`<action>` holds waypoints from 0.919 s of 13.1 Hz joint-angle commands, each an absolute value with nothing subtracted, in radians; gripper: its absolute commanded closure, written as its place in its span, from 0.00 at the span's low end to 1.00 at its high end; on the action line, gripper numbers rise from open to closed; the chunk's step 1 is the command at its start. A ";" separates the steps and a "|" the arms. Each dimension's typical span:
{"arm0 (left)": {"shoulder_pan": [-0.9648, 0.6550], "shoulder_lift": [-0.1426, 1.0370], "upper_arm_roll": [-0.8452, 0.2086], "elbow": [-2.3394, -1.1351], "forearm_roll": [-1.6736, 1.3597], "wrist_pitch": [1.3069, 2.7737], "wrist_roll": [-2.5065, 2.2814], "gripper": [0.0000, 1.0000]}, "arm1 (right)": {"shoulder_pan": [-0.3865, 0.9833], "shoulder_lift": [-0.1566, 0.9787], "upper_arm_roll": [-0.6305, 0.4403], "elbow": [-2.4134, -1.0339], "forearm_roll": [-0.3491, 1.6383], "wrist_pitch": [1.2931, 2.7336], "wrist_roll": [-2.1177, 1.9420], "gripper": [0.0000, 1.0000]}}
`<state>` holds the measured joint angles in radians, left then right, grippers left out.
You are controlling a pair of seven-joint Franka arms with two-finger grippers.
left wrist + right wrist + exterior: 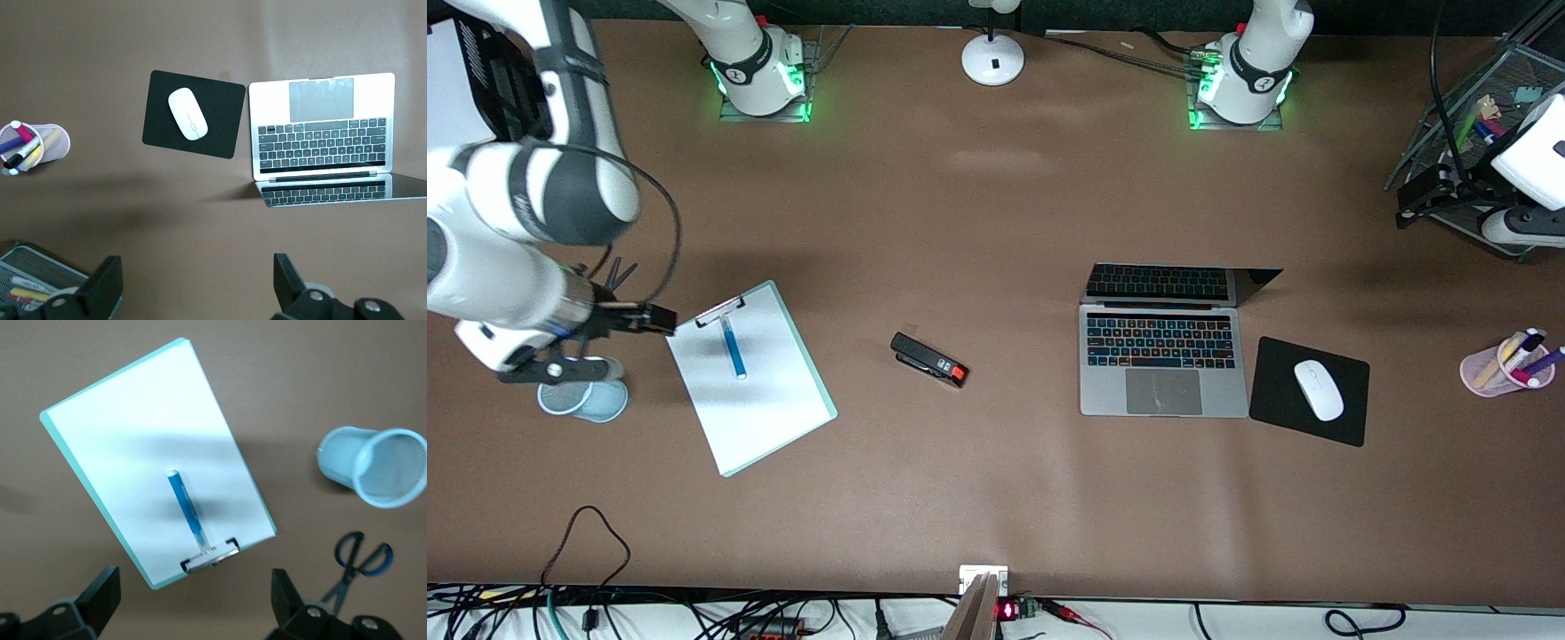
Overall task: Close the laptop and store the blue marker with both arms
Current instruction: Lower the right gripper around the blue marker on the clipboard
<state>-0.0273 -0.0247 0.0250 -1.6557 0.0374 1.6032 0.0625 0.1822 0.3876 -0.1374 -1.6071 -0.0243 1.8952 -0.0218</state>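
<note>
The silver-grey laptop stands open on the table, its screen tilted back; it also shows in the left wrist view. The light-blue marker lies on a white clipboard, one end by the clip; the right wrist view shows it too. My right gripper is open and empty in the air, over the table just off the clipboard's clip end. My left gripper is open and empty, high over the table by the mesh tray.
A light-blue mesh cup and scissors lie by the right gripper. A black stapler lies mid-table. A white mouse sits on a black pad beside the laptop. A pink pen cup and a mesh tray stand at the left arm's end.
</note>
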 commanded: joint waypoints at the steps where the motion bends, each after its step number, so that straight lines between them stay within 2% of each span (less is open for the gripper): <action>1: -0.026 -0.017 0.018 -1.624 0.060 1.578 0.067 0.00 | 0.215 0.452 -0.140 -1.578 -0.015 1.930 -0.054 0.00; 7: -0.026 -0.017 0.018 -1.626 0.058 1.577 0.069 0.00 | 0.216 0.535 -0.126 -1.586 0.003 1.990 -0.127 0.00; 10: -0.026 -0.017 0.018 -1.625 0.058 1.575 0.068 0.00 | 0.189 0.563 -0.127 -1.586 0.115 2.003 -0.276 0.00; 12: -0.026 -0.017 0.018 -1.624 0.060 1.575 0.068 0.00 | 0.187 0.586 -0.129 -1.588 0.117 2.040 -0.304 0.00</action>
